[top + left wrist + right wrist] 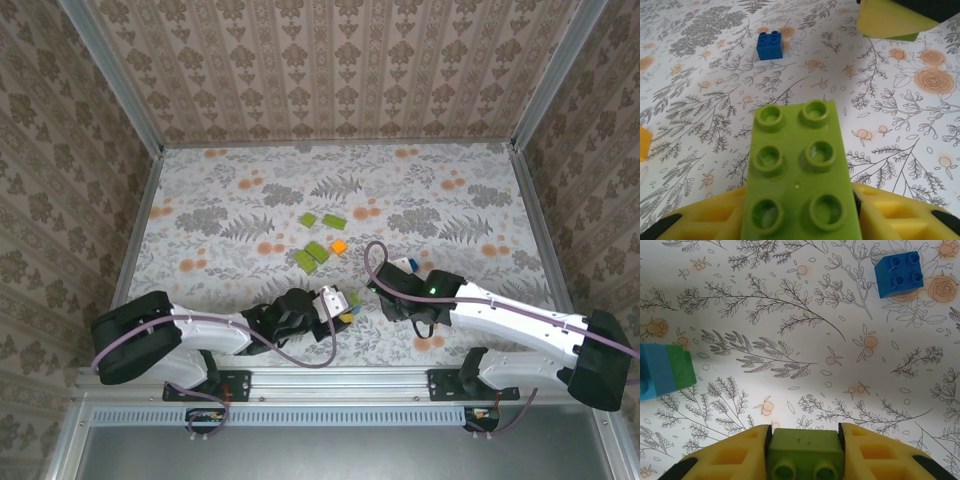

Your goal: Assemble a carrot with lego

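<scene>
The lego lies scattered on the flowered table (250, 190): several lime bricks (316, 250) and an orange brick (339, 245) sit at mid-table. My left gripper (800, 195) is shut on a long lime-green brick (797, 165), studs up, just above the table. My right gripper (805, 432) is shut on a short green brick (805, 447). In the top view the left gripper (345, 305) and right gripper (385, 292) hover close together near the front. A blue brick (770, 46) lies ahead of the left gripper. The carrot is out of view.
A blue brick (898, 274) lies far right of the right gripper, and a joined blue and dark green piece (665, 371) at its left. A yellow finger of the right gripper (890, 20) shows in the left wrist view. An orange bit (644, 142) sits at the left edge.
</scene>
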`<state>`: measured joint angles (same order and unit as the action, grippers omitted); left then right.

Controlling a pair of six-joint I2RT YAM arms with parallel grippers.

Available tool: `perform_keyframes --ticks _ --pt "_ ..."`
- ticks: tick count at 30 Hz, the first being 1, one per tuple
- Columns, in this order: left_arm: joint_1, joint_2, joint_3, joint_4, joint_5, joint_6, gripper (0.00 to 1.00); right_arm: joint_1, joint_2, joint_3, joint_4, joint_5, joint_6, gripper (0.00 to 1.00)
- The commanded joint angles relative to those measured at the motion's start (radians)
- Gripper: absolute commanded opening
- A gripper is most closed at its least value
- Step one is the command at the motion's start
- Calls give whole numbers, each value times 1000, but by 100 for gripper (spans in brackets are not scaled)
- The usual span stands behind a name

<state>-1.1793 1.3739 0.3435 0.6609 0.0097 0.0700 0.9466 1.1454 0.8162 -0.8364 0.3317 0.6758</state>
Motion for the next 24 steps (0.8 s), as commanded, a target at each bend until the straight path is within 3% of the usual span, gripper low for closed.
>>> perform_keyframes --ticks 1,13,24 --pt "7 -24 -19 30 41 56 43 -5 19 30 -9 -18 -5 33" --pt "32 -172 -98 -49 96 119 41 -10 117 223 -142 -74 49 31" --pt "89 -64 -40 -64 188 135 30 -8 124 192 -97 -100 67 30"
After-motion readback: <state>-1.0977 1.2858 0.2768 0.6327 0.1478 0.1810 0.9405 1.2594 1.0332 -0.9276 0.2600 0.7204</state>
